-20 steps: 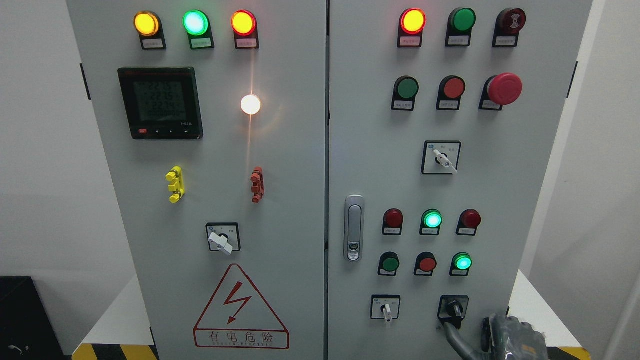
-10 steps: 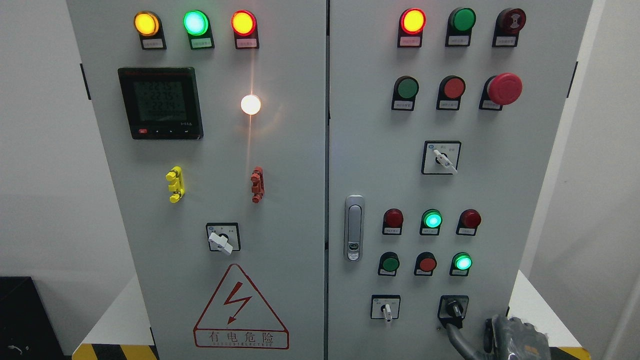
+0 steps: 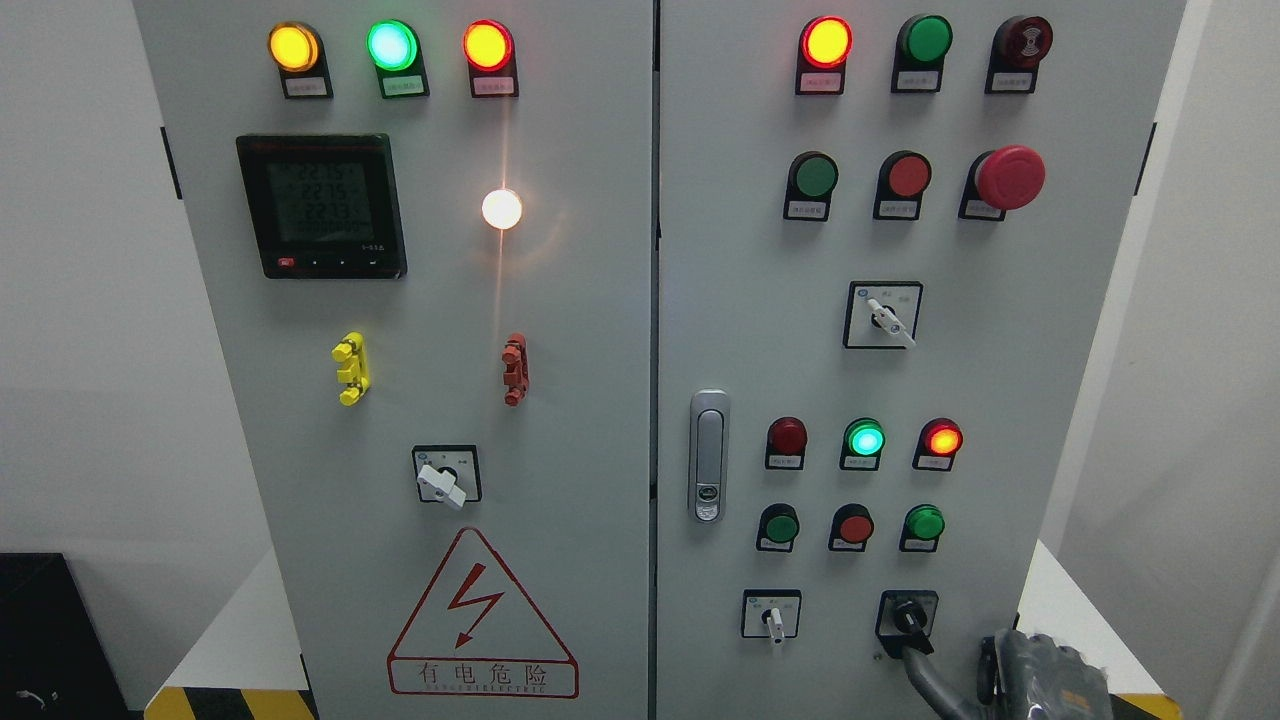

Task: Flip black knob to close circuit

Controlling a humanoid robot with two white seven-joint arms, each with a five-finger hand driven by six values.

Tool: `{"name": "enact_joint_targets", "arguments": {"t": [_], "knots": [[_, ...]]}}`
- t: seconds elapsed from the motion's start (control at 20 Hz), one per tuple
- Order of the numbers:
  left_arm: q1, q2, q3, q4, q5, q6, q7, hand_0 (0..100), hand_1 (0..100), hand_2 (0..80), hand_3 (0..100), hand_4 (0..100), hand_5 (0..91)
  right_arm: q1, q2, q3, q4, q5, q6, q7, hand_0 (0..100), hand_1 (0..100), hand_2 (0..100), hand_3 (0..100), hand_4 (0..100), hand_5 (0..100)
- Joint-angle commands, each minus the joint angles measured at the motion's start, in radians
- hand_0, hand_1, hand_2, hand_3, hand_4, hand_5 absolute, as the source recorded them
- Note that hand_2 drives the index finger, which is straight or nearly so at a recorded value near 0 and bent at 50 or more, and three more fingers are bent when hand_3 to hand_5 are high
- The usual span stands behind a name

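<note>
Low on the right door of the grey cabinet [image 3: 600, 300], the black knob [image 3: 908, 618] sits in its square black plate, beside a white-handled switch [image 3: 771, 618] to its left. Reaching up from the bottom right corner, the right hand [image 3: 1040, 675] shows only in part: one grey finger [image 3: 925, 672] stretches out and touches the lower edge of the knob plate, while the rest of the hand lies at the frame's edge, so I cannot tell whether the other fingers are curled or loose. Above the knob, a row of three round buttons holds a dark green one, a red one and an unlit green one [image 3: 924, 523]. Over these, three lamps stand in a row: a dark red lamp [image 3: 787, 437], a glowing green lamp [image 3: 865, 439] and a glowing red lamp [image 3: 941, 439]. Near the left edge of the right door a silver latch [image 3: 708, 455] stands upright. Higher on the right door a red mushroom button [image 3: 1010, 177] sticks out. On the left door a black meter [image 3: 322, 205] shows lit digits, a white lamp [image 3: 501, 208] shines, and a red triangle warning sign [image 3: 482, 620] sits near the bottom.
</note>
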Motion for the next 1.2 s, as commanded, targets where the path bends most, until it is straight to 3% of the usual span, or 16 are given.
{"name": "enact_joint_targets", "arguments": {"t": [0.0,1.15], "knots": [[0.0,0.0,0.001,0.001,0.0,-0.001,-0.001,12,56,0.0,0,0,0.0,-0.001,-0.002,-0.017,-0.004,-0.004,0.001,-0.002,0,0,89,100,100,100],[0.0,0.0,0.001,-0.001,0.0,-0.001,-0.001,12,56,0.0,0,0,0.0,-0.001,-0.002,-0.011,-0.027,-0.033,0.001,-0.009,0,0,88,100,100,100]]}}
